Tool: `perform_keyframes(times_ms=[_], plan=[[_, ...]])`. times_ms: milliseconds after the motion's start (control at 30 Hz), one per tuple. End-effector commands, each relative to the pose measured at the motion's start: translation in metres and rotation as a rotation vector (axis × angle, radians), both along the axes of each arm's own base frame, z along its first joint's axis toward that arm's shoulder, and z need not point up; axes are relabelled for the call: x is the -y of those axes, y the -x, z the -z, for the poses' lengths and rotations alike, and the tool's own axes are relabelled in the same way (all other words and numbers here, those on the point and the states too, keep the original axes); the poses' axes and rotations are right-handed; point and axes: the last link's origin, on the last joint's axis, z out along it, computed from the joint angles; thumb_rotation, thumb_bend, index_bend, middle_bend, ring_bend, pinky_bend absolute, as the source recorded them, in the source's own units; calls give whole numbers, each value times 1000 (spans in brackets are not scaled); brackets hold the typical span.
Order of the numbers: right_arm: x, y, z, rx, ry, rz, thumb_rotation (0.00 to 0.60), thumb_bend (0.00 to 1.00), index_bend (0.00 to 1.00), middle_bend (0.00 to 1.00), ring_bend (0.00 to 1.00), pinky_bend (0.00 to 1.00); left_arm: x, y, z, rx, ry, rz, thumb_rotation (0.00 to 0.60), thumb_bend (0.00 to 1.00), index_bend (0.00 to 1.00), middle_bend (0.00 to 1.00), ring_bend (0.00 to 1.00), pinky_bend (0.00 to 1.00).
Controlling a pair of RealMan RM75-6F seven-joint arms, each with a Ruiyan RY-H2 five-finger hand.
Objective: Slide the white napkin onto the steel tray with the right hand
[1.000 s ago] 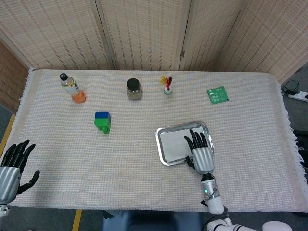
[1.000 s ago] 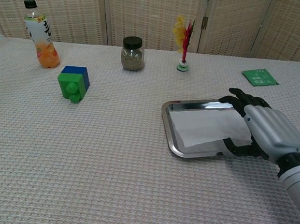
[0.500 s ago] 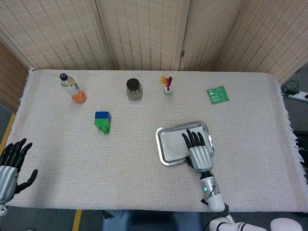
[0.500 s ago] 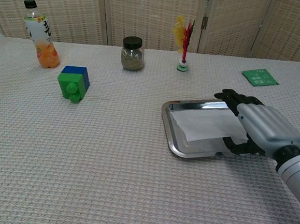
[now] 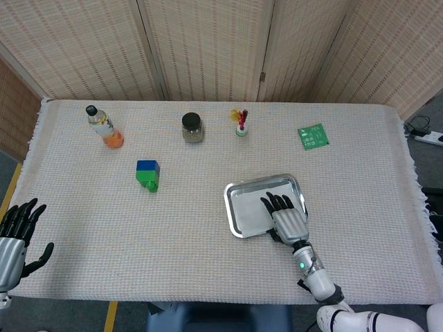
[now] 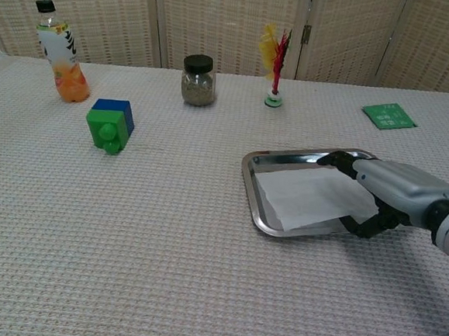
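The white napkin [image 6: 309,196] lies flat inside the steel tray [image 6: 251,187], covering most of the tray floor, with its near left corner close to the tray's front rim. The right hand [image 6: 390,193] lies palm down over the right side of the tray, its dark fingers [image 6: 336,159] stretched out side by side and resting on the napkin's far right part; it grips nothing, and the thumb curls below the palm at the tray's front right edge. In the head view the same hand [image 5: 286,218] covers the tray's lower right corner.

The left hand [image 5: 15,235] shows only in the head view, above the table's front left corner, fingers spread apart and holding nothing.

Across the woven cloth [image 6: 156,240] stand other things, well apart from the tray: a bottle [image 6: 58,52] with a black cap and orange drink (its label carries dark marks too small to read), a blue and green block [image 6: 110,125], a glass jar [image 6: 199,80] with a black lid, a small stand with red and yellow feathers [image 6: 276,71], and a flat green packet [image 6: 389,115] with pale print that cannot be made out.
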Motion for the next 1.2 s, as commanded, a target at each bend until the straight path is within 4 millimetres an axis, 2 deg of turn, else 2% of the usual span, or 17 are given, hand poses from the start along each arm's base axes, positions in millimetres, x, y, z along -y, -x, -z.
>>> perform_keyframes(times_ms=[33,333,567,900,1200], plan=[[5,-6,-11,-41,-61,-4,600,531,0,0,0,0,0,0,0,-4,1,1,600,444,0,0,0,0],[16,-7,-18,-109,-93,24,600,442,0,0,0,0,0,0,1,-8,3,2,600,444,0,0,0,0],[28,-16,-12,-167,-134,18,600,436,0,0,0,0,0,0,2,-8,5,-3,600,444,0,0,0,0],[35,-28,-26,-253,-191,20,600,414,0,0,0,0,-2,1,3,-15,15,-11,600,444,0,0,0,0],[44,-42,-17,-238,-164,-4,600,414,0,0,0,0,-1,0,4,-18,12,-10,600,444,0,0,0,0]])
